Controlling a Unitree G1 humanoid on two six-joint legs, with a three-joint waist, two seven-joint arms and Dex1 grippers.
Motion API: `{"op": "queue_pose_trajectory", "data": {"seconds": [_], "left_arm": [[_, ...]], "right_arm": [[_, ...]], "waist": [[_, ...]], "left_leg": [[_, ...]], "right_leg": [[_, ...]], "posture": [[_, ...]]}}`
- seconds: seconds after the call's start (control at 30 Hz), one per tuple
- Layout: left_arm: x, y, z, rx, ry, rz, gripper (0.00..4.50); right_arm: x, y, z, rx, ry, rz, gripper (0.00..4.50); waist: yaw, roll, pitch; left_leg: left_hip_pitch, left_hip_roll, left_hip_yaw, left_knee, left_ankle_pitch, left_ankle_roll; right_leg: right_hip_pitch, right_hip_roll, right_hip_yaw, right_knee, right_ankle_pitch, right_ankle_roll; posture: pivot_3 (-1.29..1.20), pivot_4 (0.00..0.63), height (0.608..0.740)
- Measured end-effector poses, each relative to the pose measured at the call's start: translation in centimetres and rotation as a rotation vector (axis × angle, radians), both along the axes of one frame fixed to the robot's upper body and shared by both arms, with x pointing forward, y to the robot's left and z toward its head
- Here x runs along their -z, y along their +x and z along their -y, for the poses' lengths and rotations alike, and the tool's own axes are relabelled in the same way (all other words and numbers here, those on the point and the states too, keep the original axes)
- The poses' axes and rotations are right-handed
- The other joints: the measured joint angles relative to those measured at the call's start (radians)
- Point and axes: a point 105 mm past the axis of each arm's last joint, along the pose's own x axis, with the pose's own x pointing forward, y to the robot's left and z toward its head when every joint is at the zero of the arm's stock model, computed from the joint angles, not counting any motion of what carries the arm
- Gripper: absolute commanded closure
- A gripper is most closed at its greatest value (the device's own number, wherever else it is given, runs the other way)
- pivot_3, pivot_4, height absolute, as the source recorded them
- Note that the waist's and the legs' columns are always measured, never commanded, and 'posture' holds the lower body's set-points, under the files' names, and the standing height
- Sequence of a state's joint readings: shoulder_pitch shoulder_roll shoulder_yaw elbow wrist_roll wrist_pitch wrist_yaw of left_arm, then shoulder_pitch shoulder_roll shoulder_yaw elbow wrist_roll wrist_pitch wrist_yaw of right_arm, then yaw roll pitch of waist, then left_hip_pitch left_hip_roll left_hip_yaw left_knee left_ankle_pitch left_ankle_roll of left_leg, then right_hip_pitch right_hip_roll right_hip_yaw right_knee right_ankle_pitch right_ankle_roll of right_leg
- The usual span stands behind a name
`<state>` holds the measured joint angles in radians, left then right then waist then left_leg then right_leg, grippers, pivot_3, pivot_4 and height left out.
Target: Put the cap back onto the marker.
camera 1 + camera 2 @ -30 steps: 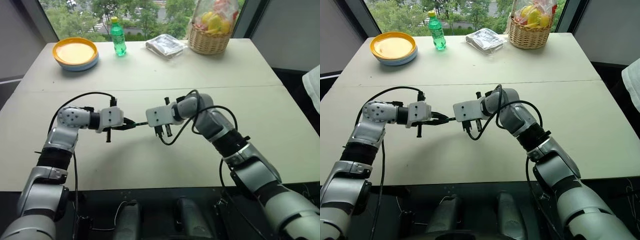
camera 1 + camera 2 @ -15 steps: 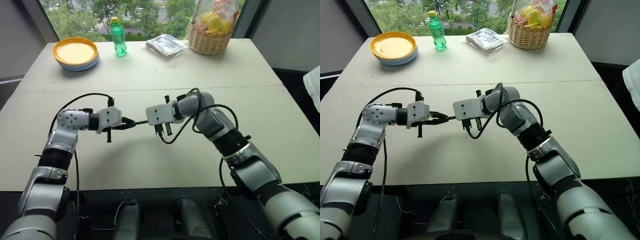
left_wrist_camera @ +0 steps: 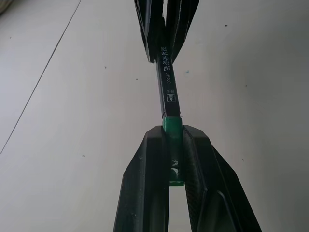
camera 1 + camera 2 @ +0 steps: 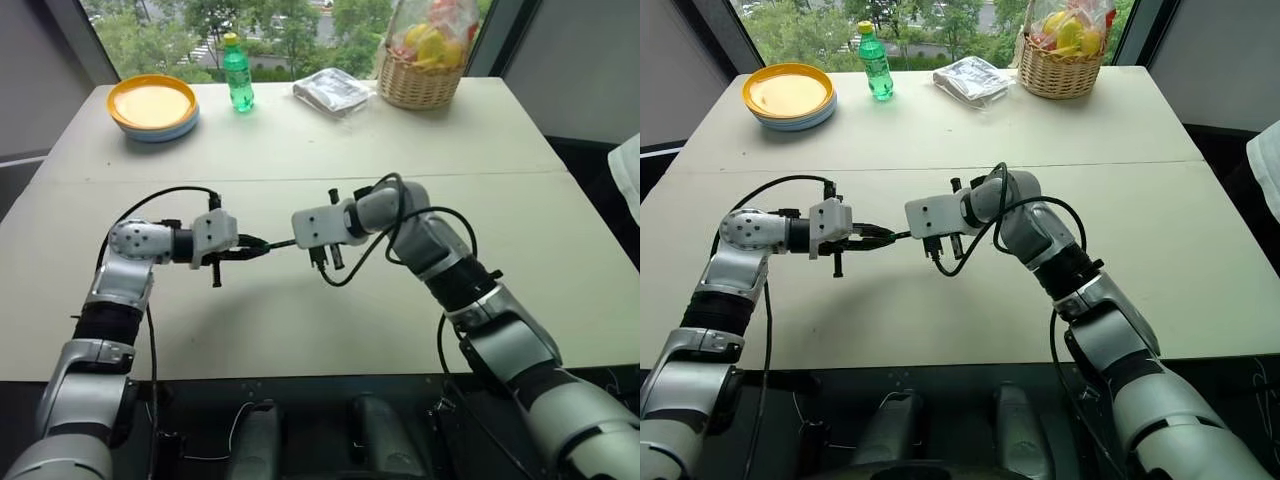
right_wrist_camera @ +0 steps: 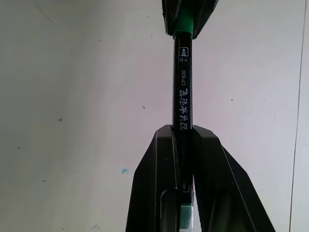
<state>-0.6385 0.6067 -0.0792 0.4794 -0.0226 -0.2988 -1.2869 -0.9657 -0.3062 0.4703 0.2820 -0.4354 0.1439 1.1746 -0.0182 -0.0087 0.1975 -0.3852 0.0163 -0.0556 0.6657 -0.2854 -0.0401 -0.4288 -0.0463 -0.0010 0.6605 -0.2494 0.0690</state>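
Observation:
The dark marker [image 3: 167, 92] hangs level above the table, spanning the gap between my two grippers. My left gripper [image 3: 172, 131] is shut on the green cap [image 3: 172, 126], which sits over the marker's near end. My right gripper [image 5: 182, 129] is shut on the marker's barrel [image 5: 183, 87], with white lettering showing ahead of its fingers. From the head, the left gripper [image 4: 255, 246] and right gripper [image 4: 292, 243] face each other tip to tip over the table's middle, with the marker [image 4: 275, 245] a short dark line between them.
Along the table's far edge stand a yellow plate stack [image 4: 152, 103], a green bottle [image 4: 236, 72], a clear plastic packet [image 4: 333, 90] and a wicker basket of fruit [image 4: 420, 75]. A person's white sleeve [image 4: 628, 170] shows at the right edge.

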Motion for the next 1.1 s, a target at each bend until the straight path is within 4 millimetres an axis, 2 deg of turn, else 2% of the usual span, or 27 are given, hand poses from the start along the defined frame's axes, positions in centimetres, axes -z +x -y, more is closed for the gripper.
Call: {"op": "queue_pose_trajectory", "data": {"seconds": [0.23,0.57,1.1], "left_arm": [[-0.02,0.33,0.19,0.005,0.03,0.061,4.5],[0.51,-0.38,0.15,-0.06,-0.116,-0.184,4.5],[0.38,-0.05,0.46,-0.073,-0.081,-0.189,4.5]], "right_arm": [[-0.02,0.19,0.1,0.011,-0.002,0.013,4.48],[0.19,-0.06,0.01,-0.007,-0.019,0.003,4.48],[0.5,-0.01,-0.05,-0.012,-0.048,0.025,4.48]], "waist": [[-0.001,0.0,0.0],[-0.002,0.0,0.0],[-0.002,0.0,0.0]], "left_leg": [[0.0,0.0,0.0,0.0,0.0,0.0],[0.0,0.0,0.0,0.0,0.0,0.0],[0.0,0.0,0.0,0.0,0.0,0.0]], "right_leg": [[0.0,0.0,0.0,0.0,0.0,0.0],[0.0,0.0,0.0,0.001,0.0,0.0],[0.0,0.0,0.0,0.001,0.0,0.0]], "posture": [[0.0,0.15,0.74],[0.0,0.15,0.74],[0.0,0.15,0.74]]}}
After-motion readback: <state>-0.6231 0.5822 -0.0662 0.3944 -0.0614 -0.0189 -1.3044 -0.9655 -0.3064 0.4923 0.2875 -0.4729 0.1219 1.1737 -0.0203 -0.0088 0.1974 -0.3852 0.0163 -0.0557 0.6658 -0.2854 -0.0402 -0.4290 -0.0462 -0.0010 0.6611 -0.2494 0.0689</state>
